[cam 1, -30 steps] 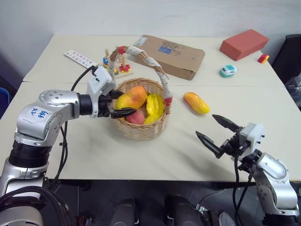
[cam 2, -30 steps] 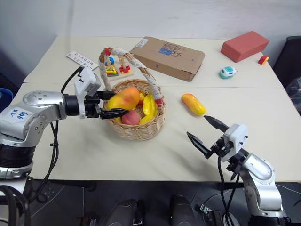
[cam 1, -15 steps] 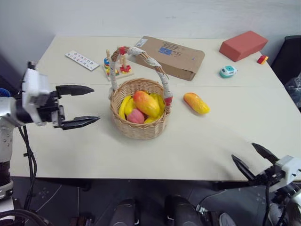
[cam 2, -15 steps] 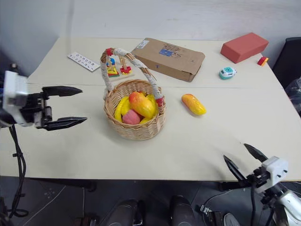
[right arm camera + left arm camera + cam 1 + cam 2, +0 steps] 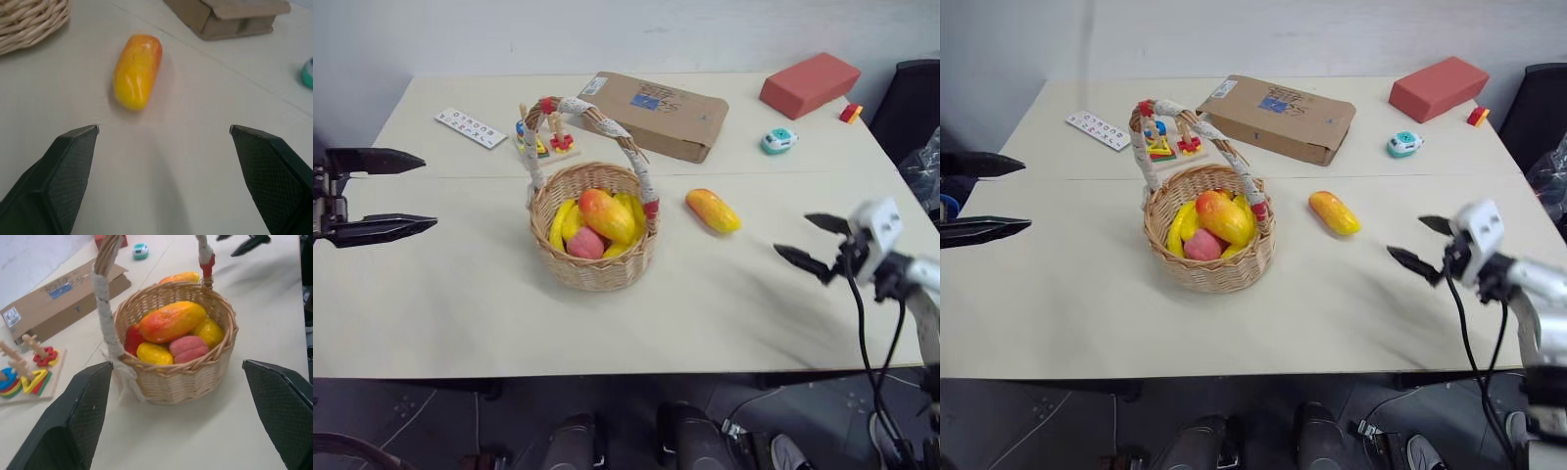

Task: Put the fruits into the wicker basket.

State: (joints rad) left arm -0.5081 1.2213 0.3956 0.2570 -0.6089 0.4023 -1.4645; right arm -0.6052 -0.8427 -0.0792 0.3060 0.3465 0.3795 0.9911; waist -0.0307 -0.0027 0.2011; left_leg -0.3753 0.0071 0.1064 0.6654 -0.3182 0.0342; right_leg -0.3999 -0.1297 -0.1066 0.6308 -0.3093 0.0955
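Observation:
One mango lies on top of the other toy fruit inside the wicker basket, mid-table. A second mango rests on the table just right of the basket; the right wrist view has this mango ahead of the fingers. My left gripper is open and empty at the table's left edge, well clear of the basket. My right gripper is open and empty, low over the table to the right of the loose mango and pointing toward it.
A flat cardboard box lies behind the basket, with a wooden stacking toy and a white strip to its left. A red block and a small teal item sit at the back right.
My left gripper let the mango go into the basket and drew away to the left edge. My right gripper dipped below the front edge, then came up and forward toward the loose mango.

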